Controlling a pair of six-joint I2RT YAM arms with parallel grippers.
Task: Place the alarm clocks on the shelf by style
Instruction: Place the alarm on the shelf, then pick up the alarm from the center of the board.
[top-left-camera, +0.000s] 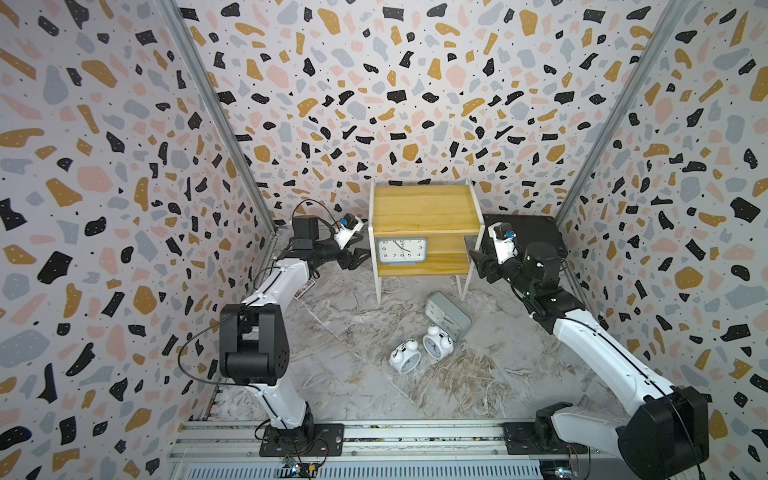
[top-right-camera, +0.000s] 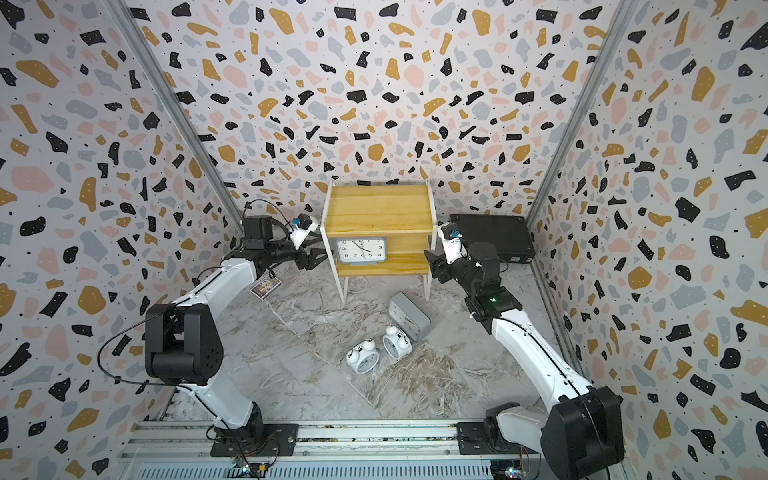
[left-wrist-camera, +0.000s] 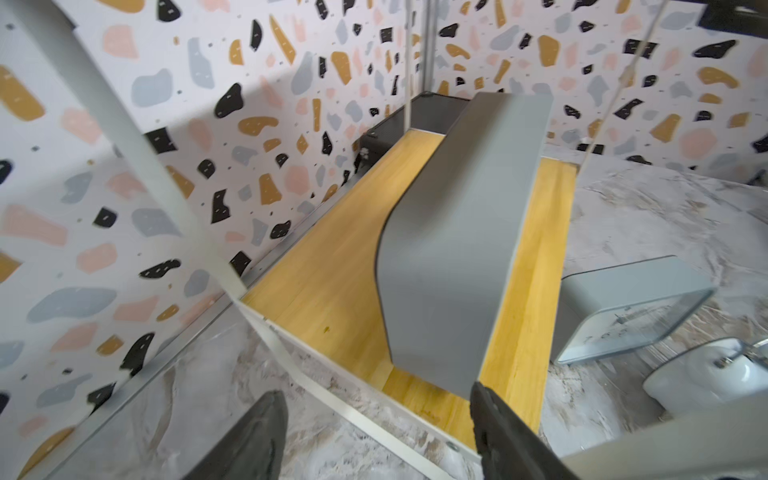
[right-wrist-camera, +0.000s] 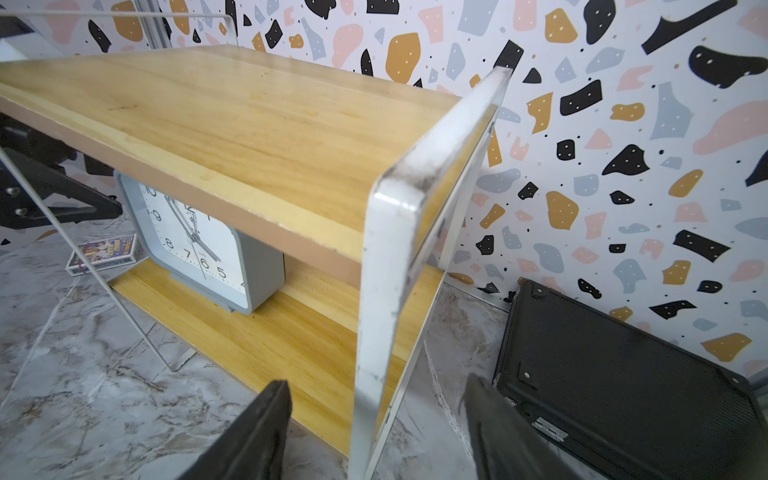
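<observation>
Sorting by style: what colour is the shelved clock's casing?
The clock has a grey casing, white face; clearest in the right wrist view.

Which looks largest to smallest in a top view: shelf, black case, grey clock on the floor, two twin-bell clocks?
1. shelf
2. black case, partly hidden
3. grey clock on the floor
4. twin-bell clocks: alike, no ranking between them

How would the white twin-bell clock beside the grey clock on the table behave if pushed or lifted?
Likely stiff: the twin-bell clock has a hard-looking shell. Its round body may roll when nudged. It lies close to the neighbouring grey clock, so a push would probably move both.
</observation>
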